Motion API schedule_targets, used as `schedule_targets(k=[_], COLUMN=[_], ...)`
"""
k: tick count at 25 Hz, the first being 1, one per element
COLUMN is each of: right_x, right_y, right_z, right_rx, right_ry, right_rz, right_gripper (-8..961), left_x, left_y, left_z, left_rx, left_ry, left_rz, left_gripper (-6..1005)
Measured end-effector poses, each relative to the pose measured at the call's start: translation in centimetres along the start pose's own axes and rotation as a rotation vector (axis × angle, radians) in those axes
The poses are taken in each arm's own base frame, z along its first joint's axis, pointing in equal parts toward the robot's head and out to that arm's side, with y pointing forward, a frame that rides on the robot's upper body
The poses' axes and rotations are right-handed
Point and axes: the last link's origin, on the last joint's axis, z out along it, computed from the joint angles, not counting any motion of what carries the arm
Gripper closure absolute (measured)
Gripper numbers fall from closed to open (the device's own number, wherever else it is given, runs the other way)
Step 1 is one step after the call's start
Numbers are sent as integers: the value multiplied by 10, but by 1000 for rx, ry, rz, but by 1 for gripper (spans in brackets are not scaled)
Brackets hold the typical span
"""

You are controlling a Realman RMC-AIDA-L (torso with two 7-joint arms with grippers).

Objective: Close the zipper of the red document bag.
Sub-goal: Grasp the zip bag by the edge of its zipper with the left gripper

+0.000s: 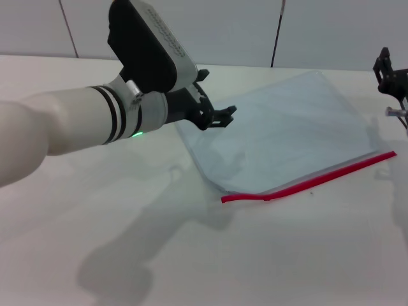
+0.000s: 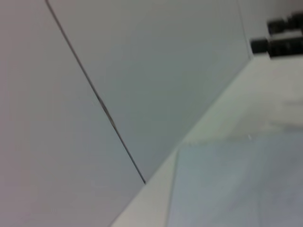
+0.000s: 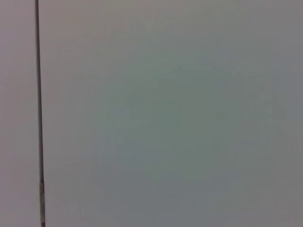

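The red document bag [image 1: 287, 131] lies flat on the white table, a pale translucent pouch turned at an angle. Its zipper [image 1: 312, 180] is the thin red strip along the edge nearest me. My left gripper [image 1: 222, 116] hovers over the bag's left corner, open and holding nothing. Not far from the zipper, my right gripper [image 1: 390, 75] sits at the right edge of the head view, beyond the bag's right corner. The left wrist view shows the bag's pale surface [image 2: 236, 189] and the right gripper [image 2: 279, 35] farther off. In the right wrist view there is only wall.
The white table [image 1: 191, 255] stretches toward me in front of the bag. A grey panelled wall [image 1: 223, 32] with dark seams stands just behind the table's far edge.
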Motion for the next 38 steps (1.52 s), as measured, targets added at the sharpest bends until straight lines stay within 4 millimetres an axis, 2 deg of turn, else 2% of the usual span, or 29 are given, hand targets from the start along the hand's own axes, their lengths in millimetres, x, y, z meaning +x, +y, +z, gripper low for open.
schedule_targets(k=[6,15,26,34,38], right_x=[-2,-4,-5,-6,-6], right_y=[-2,-7,-7,-7,-6], right_z=[1,3,5,5,6], right_rx=[17,39,38,38,37], right_ry=[-7,-5,-7,-9,-10], right_rz=[18,31,31,31,32], right_gripper=[280,281,282,282,282], left_x=[0,17,30,32,27], left_y=[4,19,36,45,51], left_z=[-1,-8,-17,-18,-14], left_rx=[-39,-160,-282,-344,-374], left_ry=[-96,-181,-258,-300,-331], left_rz=[108,234,318,350,370], left_gripper=[123,124,126,128,129])
